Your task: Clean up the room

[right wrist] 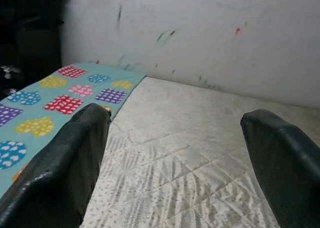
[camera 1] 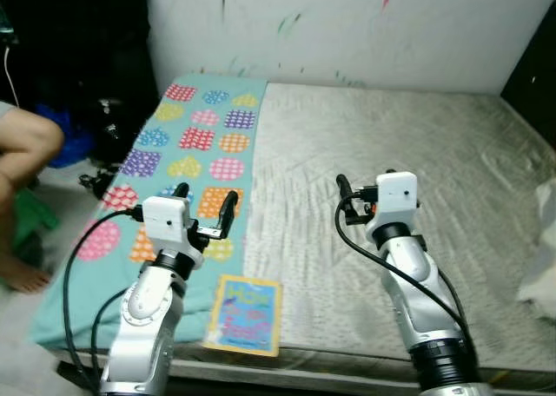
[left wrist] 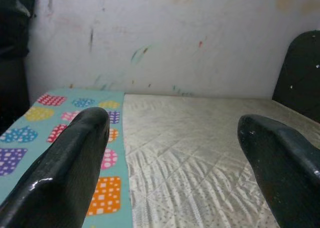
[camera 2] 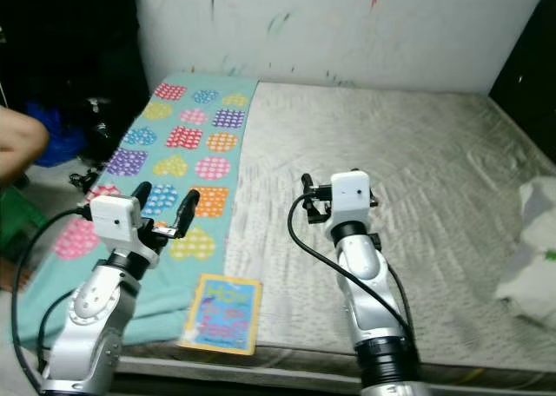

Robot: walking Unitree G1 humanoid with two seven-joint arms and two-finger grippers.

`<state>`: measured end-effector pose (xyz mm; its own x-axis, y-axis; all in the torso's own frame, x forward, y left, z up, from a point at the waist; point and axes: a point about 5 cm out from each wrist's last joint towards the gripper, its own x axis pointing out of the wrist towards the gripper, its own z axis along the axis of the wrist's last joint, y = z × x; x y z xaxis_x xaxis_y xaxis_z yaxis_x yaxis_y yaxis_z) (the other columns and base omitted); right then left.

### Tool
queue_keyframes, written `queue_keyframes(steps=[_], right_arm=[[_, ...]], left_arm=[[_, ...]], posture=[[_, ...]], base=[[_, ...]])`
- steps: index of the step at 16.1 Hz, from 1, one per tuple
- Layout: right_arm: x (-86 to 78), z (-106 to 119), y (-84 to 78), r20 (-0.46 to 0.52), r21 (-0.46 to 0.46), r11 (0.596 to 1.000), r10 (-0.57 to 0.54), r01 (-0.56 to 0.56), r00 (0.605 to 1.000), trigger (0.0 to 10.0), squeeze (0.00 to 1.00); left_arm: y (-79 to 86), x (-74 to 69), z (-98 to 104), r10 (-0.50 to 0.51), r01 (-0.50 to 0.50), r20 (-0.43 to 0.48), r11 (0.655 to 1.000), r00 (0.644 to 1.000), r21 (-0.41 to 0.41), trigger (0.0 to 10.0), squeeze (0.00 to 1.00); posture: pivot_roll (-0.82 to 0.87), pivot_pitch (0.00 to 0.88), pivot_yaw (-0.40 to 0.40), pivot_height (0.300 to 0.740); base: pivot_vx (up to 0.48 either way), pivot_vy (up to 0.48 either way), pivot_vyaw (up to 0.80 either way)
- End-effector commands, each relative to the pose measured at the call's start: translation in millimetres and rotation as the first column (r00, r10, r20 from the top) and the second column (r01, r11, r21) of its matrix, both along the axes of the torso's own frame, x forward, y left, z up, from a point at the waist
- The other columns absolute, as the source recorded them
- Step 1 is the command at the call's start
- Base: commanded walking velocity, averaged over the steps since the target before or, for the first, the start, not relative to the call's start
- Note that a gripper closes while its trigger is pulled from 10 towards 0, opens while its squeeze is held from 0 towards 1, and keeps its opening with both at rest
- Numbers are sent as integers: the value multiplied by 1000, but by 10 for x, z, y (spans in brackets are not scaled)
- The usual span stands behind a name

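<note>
Both grippers are raised over the mattress [camera 1: 417, 153], nothing held in either. Left gripper [camera 1: 205, 207]: its 2 black fingers [left wrist: 65, 173] stand wide apart, empty, hovering above the near end of the teal blanket [camera 1: 195, 144] with its coloured polka-dot hearts. Right gripper [camera 1: 351, 194]: wrist view shows its 2 fingers [right wrist: 60, 173] equally spread, with only bare quilted mattress between them; it holds nothing.

Positions relative to my left gripper:
- Children's book [camera 1: 245, 314], blue cover with yellow border, lies flat below and slightly to the right of it, near the front edge of the mattress, just beside the blanket's edge. Whether it overlaps the blanket I cannot tell.
- Blanket runs from under the gripper away toward the wall [camera 1: 347, 23], along the mattress's left side.
- A person's bare leg [camera 1: 22, 153] and foot are well off to its left, on the floor beside the bed.
- Dark clutter [camera 1: 95, 127] sits on the floor beyond the leg; items too dim to identify.

Relative to my right gripper: a white crumpled bundle [camera 2: 530, 248] lies well apart to its right, at the mattress edge. The wall ahead bears small paint marks.
</note>
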<state>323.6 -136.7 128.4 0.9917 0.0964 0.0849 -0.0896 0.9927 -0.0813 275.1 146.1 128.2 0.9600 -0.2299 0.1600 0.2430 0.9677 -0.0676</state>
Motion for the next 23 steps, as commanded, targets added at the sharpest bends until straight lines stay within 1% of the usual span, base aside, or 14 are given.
queue_keyframes(steps=[1, 2, 3, 6, 11, 16, 23], right_arm=[[6, 2, 24, 0, 13, 1000, 15, -15, 1000, 10000, 0], [-4, -2, 28, 2, 19, 1000, 12, -12, 1000, 10000, 0], [-11, -17, 7, 4, 11, 1000, -8, 8, 1000, 10000, 0], [-20, -30, -26, 3, 15, 1000, -20, 20, 1000, 10000, 0], [-28, -32, -46, -5, 16, 1000, -14, 14, 1000, 10000, 0], [-32, -41, -83, -6, 9, 1000, -19, 19, 1000, 10000, 0], [-34, -51, -29, -8, 18, 1000, -11, 11, 1000, 10000, 0]], left_arm=[[32, -8, 13, 10, -10, 1, 1000, 1000, 5, 10000, 0], [32, -18, 0, 10, -10, -4, 1000, 1000, 3, 10000, 0], [-1, -24, -13, -2, 2, -12, 1000, 1000, 2, 10000, 0], [-66, -22, -15, -28, 28, -18, 1000, 999, 2, 10000, 0], [-42, -33, -31, -19, 19, -24, 1000, 1000, -2, 10000, 0], [-91, -46, -55, -33, 33, -32, 999, 999, -8, 10000, 0], [-74, -23, -30, -38, 38, -23, 999, 999, 6, 10000, 0]], posture=[[-19, 0, -53, 740], [-22, 0, -49, 740], [-21, 0, -45, 740], [-27, 0, -38, 740], [-36, 0, -56, 740], [-46, 0, -51, 740], [-35, 0, -48, 740]], base=[[0, -285, 0], [0, -281, 0], [0, -281, 0], [0, -281, 0], [0, -284, 0], [0, -285, 0], [0, -288, 0]])
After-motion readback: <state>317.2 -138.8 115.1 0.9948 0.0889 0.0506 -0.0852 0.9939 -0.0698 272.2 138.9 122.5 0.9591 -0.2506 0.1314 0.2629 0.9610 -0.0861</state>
